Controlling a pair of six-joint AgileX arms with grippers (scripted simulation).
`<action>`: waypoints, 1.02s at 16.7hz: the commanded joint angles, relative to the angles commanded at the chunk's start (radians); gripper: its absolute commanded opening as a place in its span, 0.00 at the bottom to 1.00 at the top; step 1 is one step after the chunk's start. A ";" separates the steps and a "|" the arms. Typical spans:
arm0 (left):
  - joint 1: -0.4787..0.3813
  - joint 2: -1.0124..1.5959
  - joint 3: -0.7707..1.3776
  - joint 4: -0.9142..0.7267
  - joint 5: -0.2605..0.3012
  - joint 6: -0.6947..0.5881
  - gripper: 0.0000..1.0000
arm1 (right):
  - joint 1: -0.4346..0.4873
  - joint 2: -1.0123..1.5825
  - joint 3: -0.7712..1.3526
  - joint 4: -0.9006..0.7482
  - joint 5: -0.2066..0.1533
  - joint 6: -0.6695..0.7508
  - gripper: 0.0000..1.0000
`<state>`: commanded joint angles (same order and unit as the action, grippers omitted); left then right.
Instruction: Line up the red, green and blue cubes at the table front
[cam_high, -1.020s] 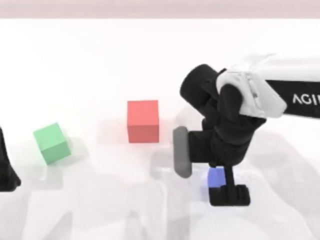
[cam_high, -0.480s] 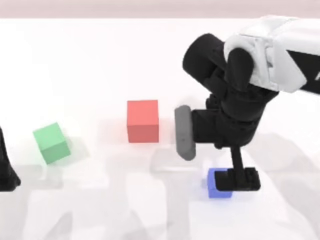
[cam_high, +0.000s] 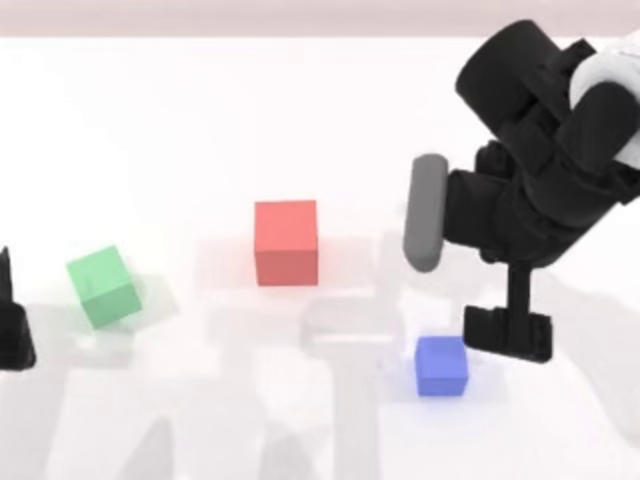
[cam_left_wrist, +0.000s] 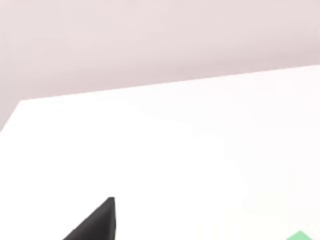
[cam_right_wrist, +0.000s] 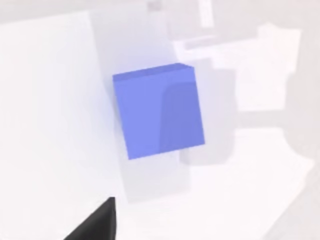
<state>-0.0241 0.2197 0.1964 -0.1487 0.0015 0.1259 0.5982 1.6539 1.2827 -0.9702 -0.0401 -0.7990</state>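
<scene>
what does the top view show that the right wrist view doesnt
Only the top view shows the red cube, the green cube, the right arm's tool raised just off the blue cube's right, and the left arm's tool parked at the table's left edge. Only the right wrist view gives a close look at the blue cube with nothing gripping it. Both show the blue cube sitting free on the white table.
</scene>
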 joint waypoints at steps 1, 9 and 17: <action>-0.007 0.074 0.058 -0.044 0.001 0.037 1.00 | -0.031 -0.073 -0.050 0.046 -0.005 0.029 1.00; -0.074 0.872 0.607 -0.482 0.000 0.396 1.00 | -0.330 -0.859 -0.634 0.484 -0.029 0.374 1.00; -0.127 1.502 1.079 -0.851 -0.003 0.699 1.00 | -0.540 -1.475 -1.150 0.856 0.013 0.700 1.00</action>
<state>-0.1515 1.7218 1.2754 -0.9996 -0.0014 0.8252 0.0582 0.1788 0.1332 -0.1141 -0.0268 -0.0990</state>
